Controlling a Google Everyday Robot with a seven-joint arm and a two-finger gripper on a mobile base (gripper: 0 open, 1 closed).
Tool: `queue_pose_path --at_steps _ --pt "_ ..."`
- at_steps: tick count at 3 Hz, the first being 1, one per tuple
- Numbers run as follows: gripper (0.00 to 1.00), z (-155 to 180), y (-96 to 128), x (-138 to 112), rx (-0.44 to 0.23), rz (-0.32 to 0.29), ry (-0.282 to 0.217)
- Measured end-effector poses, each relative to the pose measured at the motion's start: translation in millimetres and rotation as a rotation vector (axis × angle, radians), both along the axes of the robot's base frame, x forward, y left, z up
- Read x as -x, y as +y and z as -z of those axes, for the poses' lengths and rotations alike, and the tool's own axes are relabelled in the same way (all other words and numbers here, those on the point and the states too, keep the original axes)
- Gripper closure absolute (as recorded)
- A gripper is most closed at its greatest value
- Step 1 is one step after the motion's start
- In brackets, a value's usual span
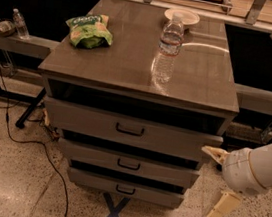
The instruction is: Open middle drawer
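The grey wood-grain cabinet (140, 76) has three drawers. The middle drawer (167, 171) is the second front down, wide and low, with a small black bail handle (128, 165); a dark gap shows above it. The top drawer (84, 119) and the bottom drawer (90, 181) sit above and below it. My gripper (218, 181) is at the right of the cabinet, level with the middle drawer's right end, apart from the handle. Its two cream fingers (223, 207) are spread open and hold nothing.
On the cabinet top stand a clear water bottle (169, 47), a green snack bag (89, 30) and a white plate (182, 16). A black cable (43, 155) runs across the floor at left. Blue tape (113, 216) crosses the floor in front. A light wood counter runs behind.
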State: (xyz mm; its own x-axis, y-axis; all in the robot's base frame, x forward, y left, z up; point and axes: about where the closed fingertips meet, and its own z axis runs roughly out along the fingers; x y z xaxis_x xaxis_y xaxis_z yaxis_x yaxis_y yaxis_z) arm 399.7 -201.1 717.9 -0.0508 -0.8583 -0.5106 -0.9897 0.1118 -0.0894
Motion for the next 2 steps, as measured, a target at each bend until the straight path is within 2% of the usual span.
queue_pose_path --at_steps 1,2 --pt "0.0 39.6 20.9 5.3 -0.062 0.061 -0.035" --pt "0.0 76.4 35.0 -1.3 -0.101 0.091 -0.081"
